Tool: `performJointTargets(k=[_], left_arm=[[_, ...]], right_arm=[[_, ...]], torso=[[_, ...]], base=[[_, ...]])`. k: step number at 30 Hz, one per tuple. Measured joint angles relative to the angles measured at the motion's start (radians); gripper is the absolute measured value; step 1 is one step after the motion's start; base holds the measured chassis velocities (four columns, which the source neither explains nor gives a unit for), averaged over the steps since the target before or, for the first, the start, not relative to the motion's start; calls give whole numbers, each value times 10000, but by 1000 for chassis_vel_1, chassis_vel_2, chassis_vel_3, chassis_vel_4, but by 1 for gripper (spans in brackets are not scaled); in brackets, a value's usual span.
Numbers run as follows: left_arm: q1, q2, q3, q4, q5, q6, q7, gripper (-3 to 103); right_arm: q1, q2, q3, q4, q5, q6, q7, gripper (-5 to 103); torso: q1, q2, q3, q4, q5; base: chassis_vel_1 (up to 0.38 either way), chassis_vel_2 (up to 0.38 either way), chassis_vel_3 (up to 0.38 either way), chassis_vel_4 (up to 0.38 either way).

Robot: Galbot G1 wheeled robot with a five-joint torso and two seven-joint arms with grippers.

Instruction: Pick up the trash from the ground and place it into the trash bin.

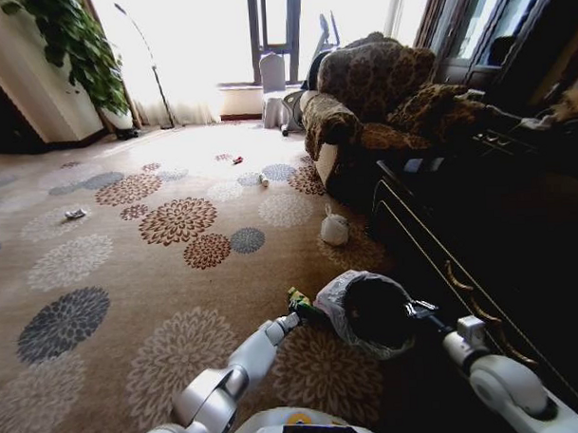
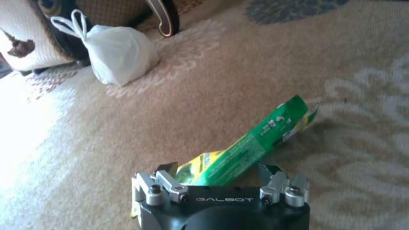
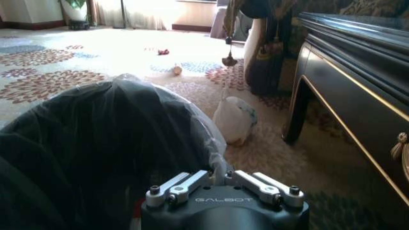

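Patterned floral carpet underfoot, brown armchair beyond, dark cabinet alongside.

Landmark: trash bin, black, lined with crinkled plastic, gripped at its rim by the right gripper, fingers closed narrow on the liner edge. Just beside the bin, on the side away from the cabinet, left gripper open at a green carton, flattened and tilted, still on the carpet and not yet over the bin's mouth.

Farther from the bin, toward the armchair: white knotted bag on the carpet. Beyond that, small pale piece and red scrap. Well off from the bin across the carpet, another scrap.

Judged progress: early to middle. No piece in hand, carton still to be grasped; bag and scattered bits left to collect. Bin contents too dark to tell.
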Motion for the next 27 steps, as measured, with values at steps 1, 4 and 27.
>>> performJointTargets(k=[1,4,27], left_arm=[[-28,0,42,15,2,8,-1,83],[-241,2,335,69,0,52,4,85],[84,12,1368,199,-706,242,372,89]], right_arm=[[-2,-2,13,-5,23,9,-7,2],[31,-14,63,-24,153,-58,-12,2],[-160,-480,-329,2,299,-193,420,2]], torso=[[0,0,0,0,0],[0,0,0,0,0],[4,-1,3,6,2]], base=[[0,0,0,0],[0,0,0,0],[-68,66,69,-58]])
